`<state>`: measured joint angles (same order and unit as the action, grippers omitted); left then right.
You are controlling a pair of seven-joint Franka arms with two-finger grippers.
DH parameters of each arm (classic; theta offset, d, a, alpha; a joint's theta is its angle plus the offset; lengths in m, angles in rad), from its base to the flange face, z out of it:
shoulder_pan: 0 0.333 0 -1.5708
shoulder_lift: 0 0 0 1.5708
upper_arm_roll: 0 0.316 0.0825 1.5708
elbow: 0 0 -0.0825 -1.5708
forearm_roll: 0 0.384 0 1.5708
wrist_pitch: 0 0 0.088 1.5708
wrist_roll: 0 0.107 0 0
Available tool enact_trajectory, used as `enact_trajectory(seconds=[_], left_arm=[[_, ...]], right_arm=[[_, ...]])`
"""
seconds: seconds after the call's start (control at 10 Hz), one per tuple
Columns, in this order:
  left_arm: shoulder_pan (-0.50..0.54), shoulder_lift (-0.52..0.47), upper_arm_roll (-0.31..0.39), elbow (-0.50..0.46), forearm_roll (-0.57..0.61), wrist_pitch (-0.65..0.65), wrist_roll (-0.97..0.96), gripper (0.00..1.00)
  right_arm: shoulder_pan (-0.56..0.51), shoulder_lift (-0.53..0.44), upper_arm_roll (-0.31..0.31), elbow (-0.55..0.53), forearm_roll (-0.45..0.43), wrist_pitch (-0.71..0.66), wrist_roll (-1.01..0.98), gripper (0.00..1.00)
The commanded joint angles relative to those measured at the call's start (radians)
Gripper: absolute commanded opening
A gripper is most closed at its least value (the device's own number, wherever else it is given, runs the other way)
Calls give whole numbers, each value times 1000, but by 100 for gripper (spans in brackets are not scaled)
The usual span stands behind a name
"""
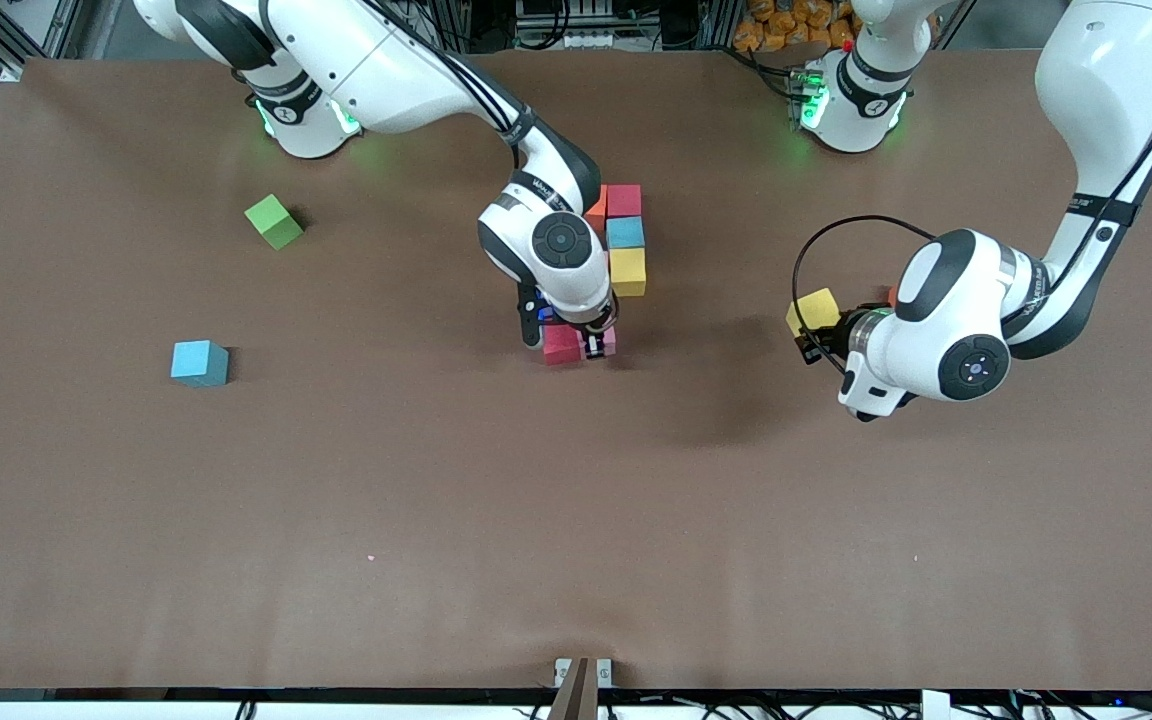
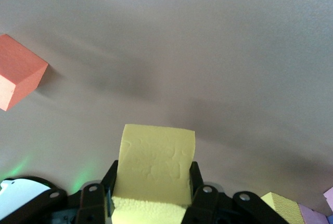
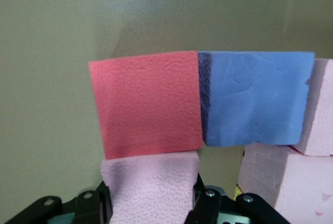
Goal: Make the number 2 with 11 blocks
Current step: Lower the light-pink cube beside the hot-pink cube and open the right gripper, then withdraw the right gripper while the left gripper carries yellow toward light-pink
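A partial figure of blocks lies mid-table: red [image 1: 624, 199], blue [image 1: 625, 232] and yellow [image 1: 627, 271] in a column, with orange beside the red. Nearer the front camera are another red block [image 1: 560, 345] [image 3: 145, 104] and pink ones [image 3: 283, 182]. My right gripper [image 1: 596, 346] [image 3: 151, 195] is shut on a pink block [image 3: 151, 182], pressed against that red block and low at the table. A blue block [image 3: 255, 98] sits beside the red one. My left gripper [image 1: 815, 322] [image 2: 153, 187] is shut on a yellow block [image 1: 813, 309] [image 2: 155, 161], held above bare table toward the left arm's end.
A lime-green cube [image 1: 273, 221] and a loose light blue cube [image 1: 200, 362] lie toward the right arm's end. An orange-red block [image 2: 18, 76] rests on the table near the left gripper, mostly hidden by the arm in the front view. Brown table [image 1: 576, 520] spreads wide nearer the camera.
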<state>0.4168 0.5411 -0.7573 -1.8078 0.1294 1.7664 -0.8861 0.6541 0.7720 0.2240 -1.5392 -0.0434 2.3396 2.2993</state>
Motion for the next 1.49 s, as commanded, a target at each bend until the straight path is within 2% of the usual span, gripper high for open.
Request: enact_trajectory(seconds=[0.0, 0.1, 0.7, 0.9, 1.1, 1.39], left_arm=[[-4, 5, -2, 12, -19, 13, -33, 0], [-4, 6, -2, 13, -20, 21, -33, 0], [-18, 14, -2, 13, -24, 88, -138, 0], [-32, 22, -2, 27, -46, 113, -186, 0], [-50, 22, -2, 35, -79, 152, -243, 0], [-88, 26, -2, 35, -106, 202, -357, 2]], right_arm=[[-16, -8, 1, -38, -15, -9, 12, 93], [-16, -8, 1, -33, -15, -9, 14, 100], [-31, -14, 14, 5, 17, -48, 3, 100], [-34, -14, 20, 57, 33, -117, -12, 100], [-45, -26, 24, 88, 109, -170, -93, 100], [-85, -57, 8, 210, 201, -407, -245, 100]])
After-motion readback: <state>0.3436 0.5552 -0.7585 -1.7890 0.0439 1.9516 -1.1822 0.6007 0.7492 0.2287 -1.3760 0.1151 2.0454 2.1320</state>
